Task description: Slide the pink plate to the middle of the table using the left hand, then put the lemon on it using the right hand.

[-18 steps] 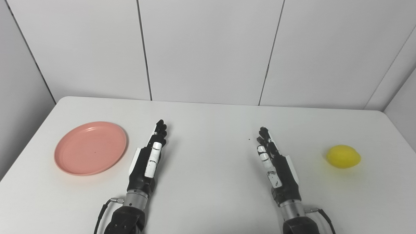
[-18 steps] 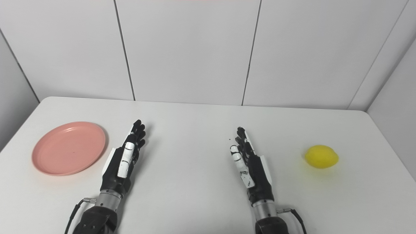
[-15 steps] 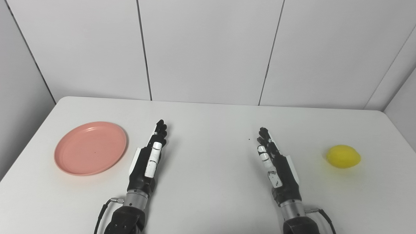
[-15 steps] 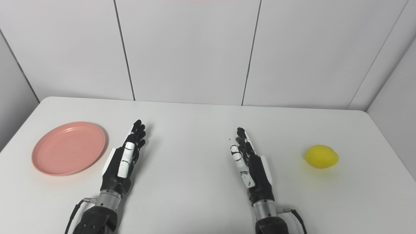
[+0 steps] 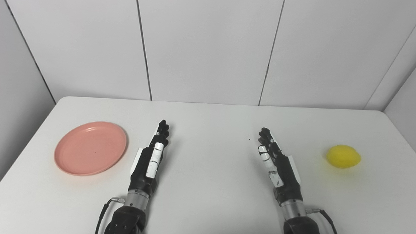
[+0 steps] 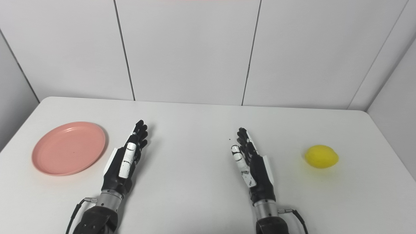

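Observation:
The pink plate (image 5: pixel 90 148) lies flat on the left side of the white table (image 5: pixel 208 117); it holds nothing. The yellow lemon (image 5: pixel 343 156) rests on the table's right side. My left hand (image 5: pixel 150 159) is open, edge-on, fingers stretched forward, just right of the plate and not touching it. My right hand (image 5: pixel 276 162) is open in the same pose, well left of the lemon. In the right eye view the plate (image 6: pixel 69 148), lemon (image 6: pixel 321 156), left hand (image 6: pixel 125 161) and right hand (image 6: pixel 252 164) show the same layout.
White wall panels stand behind the table's far edge. A small dark speck (image 5: pixel 249 140) lies on the table between the hands. The table's corners are rounded.
Both hands have crept very slightly to the right. The plate and the lemon have not moved.

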You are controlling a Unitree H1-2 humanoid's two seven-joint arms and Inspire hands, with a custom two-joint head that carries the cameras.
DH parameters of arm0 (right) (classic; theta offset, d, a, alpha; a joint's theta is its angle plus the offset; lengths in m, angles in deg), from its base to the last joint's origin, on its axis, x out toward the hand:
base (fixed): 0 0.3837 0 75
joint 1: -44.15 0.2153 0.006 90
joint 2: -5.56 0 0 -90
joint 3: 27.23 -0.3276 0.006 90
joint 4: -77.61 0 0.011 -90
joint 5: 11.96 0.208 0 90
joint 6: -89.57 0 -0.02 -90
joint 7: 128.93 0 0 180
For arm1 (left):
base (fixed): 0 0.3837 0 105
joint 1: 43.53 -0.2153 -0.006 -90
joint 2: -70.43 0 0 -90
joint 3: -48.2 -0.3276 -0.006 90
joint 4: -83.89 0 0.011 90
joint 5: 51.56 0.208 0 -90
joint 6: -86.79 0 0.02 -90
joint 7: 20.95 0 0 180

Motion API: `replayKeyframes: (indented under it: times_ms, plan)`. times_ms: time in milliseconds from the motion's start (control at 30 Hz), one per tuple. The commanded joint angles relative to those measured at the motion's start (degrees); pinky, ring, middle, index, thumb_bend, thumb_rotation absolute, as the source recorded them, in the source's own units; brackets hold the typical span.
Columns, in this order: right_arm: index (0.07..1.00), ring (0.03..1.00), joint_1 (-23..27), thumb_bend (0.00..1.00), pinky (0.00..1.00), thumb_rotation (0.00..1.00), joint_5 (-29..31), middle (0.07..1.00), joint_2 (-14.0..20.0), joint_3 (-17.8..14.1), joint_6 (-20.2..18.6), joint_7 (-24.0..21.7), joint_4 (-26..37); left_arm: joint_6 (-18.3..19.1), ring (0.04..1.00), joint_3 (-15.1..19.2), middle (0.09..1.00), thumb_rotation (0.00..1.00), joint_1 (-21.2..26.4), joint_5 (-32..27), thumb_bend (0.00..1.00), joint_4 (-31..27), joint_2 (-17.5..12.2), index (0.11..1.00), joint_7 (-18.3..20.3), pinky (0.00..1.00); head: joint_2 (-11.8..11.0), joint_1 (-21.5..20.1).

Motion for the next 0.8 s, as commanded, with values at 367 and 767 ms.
replayKeyframes:
  times_ms: [367, 767]
  plan:
    - [0.929, 0.945, 0.6, 0.72, 0.96, 0.78, 2.0, 0.944, 1.3, -1.3, 2.4, -0.8, 0.5, -3.0, 1.0, -1.7, 1.0, 1.0, 1.8, 1.2, 0.66, -0.1, 1.3, 1.0, -0.7, 1.0, -2.1, 9.7]
    - [1.0, 1.0, 0.5, 0.59, 1.0, 0.87, 8.8, 1.0, 7.2, -2.9, 7.5, -7.5, -3.3, -7.0, 1.0, -4.4, 1.0, 1.0, 3.1, 6.1, 0.64, 7.1, 4.9, 1.0, -4.7, 1.0, -7.5, 25.6]
